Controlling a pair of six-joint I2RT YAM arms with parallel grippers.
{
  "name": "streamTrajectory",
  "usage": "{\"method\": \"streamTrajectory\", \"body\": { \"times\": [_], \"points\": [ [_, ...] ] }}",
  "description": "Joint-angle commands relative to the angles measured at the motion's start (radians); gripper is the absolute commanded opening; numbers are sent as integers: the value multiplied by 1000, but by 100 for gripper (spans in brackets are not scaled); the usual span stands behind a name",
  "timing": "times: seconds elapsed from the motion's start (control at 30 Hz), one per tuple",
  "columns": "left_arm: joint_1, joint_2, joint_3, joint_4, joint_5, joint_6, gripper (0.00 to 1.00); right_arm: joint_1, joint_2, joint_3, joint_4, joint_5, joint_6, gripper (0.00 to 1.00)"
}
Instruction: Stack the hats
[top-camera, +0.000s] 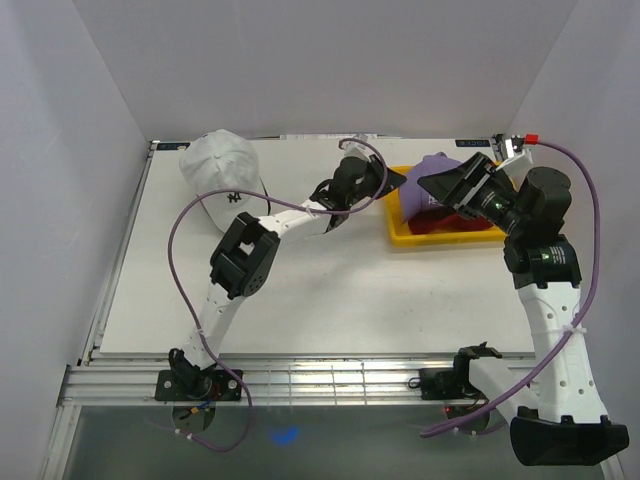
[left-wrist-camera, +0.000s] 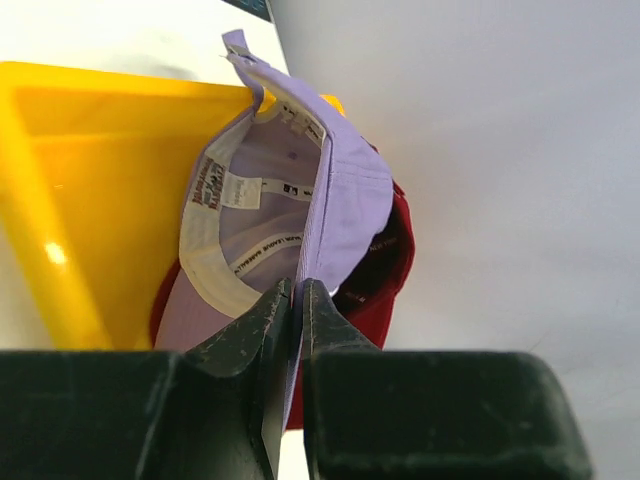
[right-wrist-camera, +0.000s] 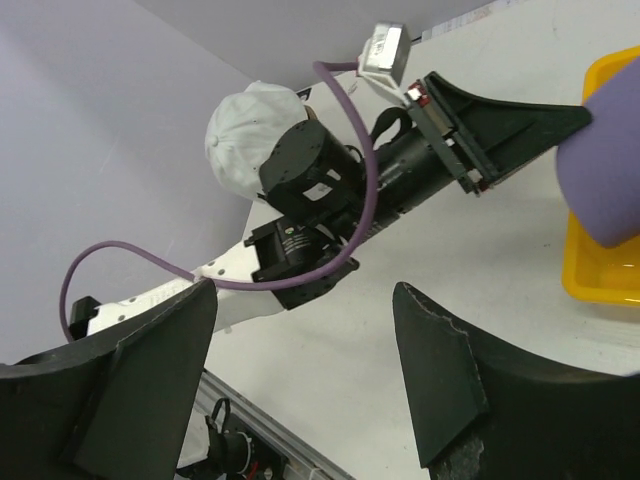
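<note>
A purple hat (top-camera: 432, 172) lies on a red hat (top-camera: 458, 224) inside the yellow tray (top-camera: 398, 236) at the back right. My left gripper (left-wrist-camera: 297, 290) is shut on the purple hat's (left-wrist-camera: 345, 190) fabric edge. That hat's inside with its labels faces the left wrist camera, and the red hat (left-wrist-camera: 392, 268) sits behind it. A white hat (top-camera: 222, 172) with a dark logo rests at the back left. My right gripper (top-camera: 452, 188) hovers open over the tray, and nothing is between its fingers (right-wrist-camera: 440, 360).
Stretched across the middle of the table is the left arm (top-camera: 245, 255), with its purple cable looping beside it. White walls close off the back and both sides. A metal rail (top-camera: 300, 380) runs along the near edge.
</note>
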Motion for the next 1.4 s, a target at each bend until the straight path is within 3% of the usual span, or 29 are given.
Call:
{"method": "streamTrajectory", "body": {
  "times": [0.0, 0.17, 0.63, 1.0, 1.37],
  "points": [
    [15, -158, -131, 44, -40, -81, 0, 3, 20, 37, 2, 16, -27, 77],
    [34, -274, -302, 76, -49, -99, 0, 2, 54, 30, -18, 42, -68, 77],
    [52, -405, -517, 79, -28, -128, 0, 3, 238, 17, -35, 165, -188, 78],
    [64, -387, -548, 96, 55, -112, 0, -3, 499, 106, -21, 240, -256, 79],
    [110, -347, -559, 95, 149, -113, 0, -26, 652, 175, -22, 288, -265, 79]
  ]
}}
